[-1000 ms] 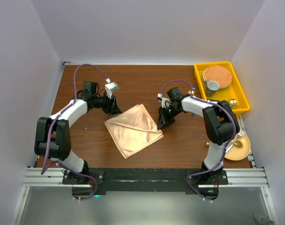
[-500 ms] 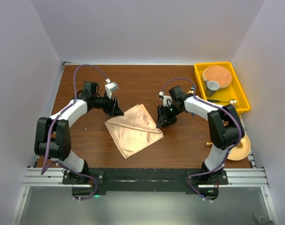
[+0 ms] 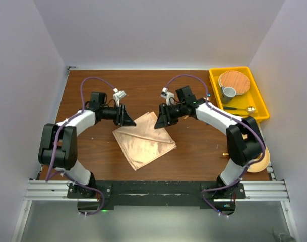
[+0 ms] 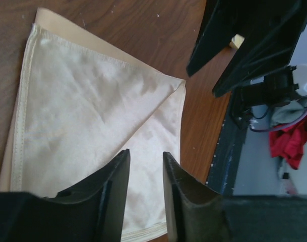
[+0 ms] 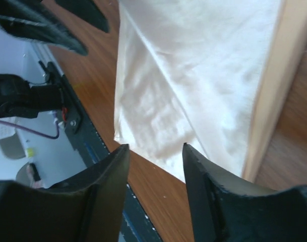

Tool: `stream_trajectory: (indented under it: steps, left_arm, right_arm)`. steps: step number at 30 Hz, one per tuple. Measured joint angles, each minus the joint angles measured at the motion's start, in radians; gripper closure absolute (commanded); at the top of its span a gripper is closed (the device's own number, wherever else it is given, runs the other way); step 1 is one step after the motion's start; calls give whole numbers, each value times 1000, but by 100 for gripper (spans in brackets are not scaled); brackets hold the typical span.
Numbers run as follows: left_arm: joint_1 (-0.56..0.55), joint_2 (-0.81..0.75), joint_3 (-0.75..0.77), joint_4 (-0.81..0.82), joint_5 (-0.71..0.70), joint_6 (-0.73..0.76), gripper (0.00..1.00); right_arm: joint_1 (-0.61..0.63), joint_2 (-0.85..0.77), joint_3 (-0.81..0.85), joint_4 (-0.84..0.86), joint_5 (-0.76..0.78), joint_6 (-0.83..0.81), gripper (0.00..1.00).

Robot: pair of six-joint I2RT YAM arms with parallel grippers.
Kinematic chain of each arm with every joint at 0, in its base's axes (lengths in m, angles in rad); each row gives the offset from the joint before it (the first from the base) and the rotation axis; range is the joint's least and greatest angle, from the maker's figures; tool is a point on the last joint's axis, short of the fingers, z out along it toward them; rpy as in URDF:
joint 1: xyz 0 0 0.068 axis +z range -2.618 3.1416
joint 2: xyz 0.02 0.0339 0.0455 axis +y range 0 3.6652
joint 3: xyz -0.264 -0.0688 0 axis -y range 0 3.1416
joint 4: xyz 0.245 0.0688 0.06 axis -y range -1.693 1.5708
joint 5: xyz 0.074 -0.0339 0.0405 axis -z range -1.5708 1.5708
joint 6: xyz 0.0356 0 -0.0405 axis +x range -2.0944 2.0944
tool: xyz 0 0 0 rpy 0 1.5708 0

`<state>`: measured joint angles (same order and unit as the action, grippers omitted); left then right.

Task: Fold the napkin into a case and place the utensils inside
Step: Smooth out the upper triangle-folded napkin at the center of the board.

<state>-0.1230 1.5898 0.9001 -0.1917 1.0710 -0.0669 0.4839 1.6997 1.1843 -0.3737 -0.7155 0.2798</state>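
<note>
Napkin [image 3: 143,141]: peach satin, folded flat into a layered square, lying at the middle of the table [image 3: 198,151] between both arms. Left gripper [image 3: 127,119]: over its far left edge, fingers parted, holding nothing. Right gripper [image 3: 161,120]: by its far corner, fingers parted, likewise empty.

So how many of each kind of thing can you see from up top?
Robot arms: 2 (left arm, right arm)
Napkin: 1
Yellow tray: 1
Plates: 2 (wood-toned plate, pale plate)
Cup: 1
Utensil: 1 in the tray; others may be hidden
Total: 8
</note>
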Motion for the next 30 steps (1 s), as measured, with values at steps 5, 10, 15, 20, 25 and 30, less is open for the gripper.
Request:
stream_trajectory:
  steps: [5,10,15,20,25,30]
  left_arm:
    - [0,107,-6,75,24,-119,69]
    - [1,216,-5,96,31,-159,71]
    - [14,355,-3,73,22,-157,71]
    - [56,427,22,53,91,-177,68]
    - [82,453,47,19,152,-154,62]
    - [33,380,53,-49,156,-67,57]
  right_arm:
    - [43,109,-17,81,-54,73,59]
    - [34,194,-60,122,-68,104,60]
    - [20,240,-134,168,-93,139,61]
    - [-3,260,-162,215,-159,154,62]
    - [-21,286,-163,230,-206,154,65]
    - [-24,292,-163,235,-214,156,67]
